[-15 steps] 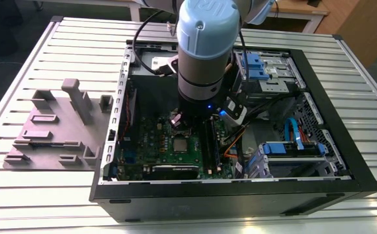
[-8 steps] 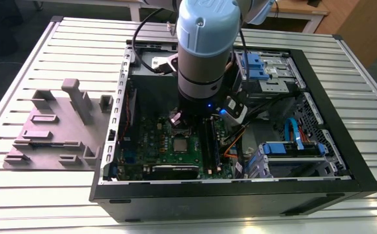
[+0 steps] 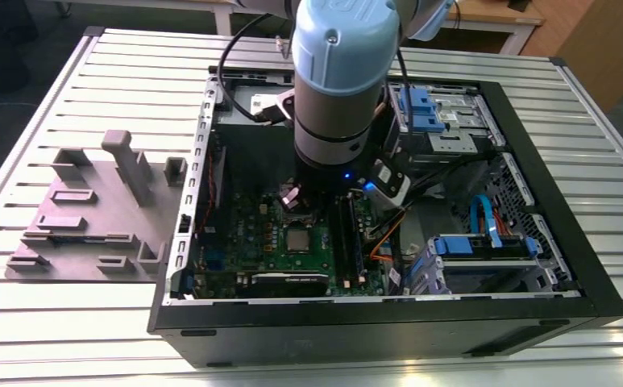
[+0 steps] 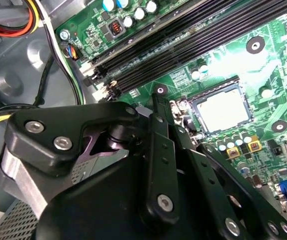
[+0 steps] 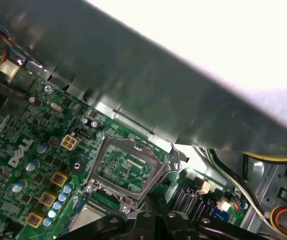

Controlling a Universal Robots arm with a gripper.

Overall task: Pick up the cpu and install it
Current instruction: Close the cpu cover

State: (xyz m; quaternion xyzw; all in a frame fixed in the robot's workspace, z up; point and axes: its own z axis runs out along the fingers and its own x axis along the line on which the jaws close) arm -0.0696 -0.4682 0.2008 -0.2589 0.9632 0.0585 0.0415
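Looking down into the open case (image 3: 397, 330) on the slatted table (image 3: 75, 322). Spotting the tool (image 4: 157, 102) low over the green motherboard (image 4: 213, 60), just beside the socket (image 4: 211, 91) — fully shut. Finding the cpu (image 4: 222, 109) flat inside the socket frame, pale top up, apart from the tool. Catching it in the exterior view too, as a small silvery square mid-board (image 3: 295, 239). Noting, in the first wrist view, the metal load plate (image 5: 126, 167) tilted up off the socket, with the cpu (image 5: 89, 218) just beside its hinged edge. Picking out black memory slots (image 4: 183, 40) alongside the socket. Seeing a grey plastic fixture (image 3: 85, 218) out on the table — beside the case, on the exterior view's left.
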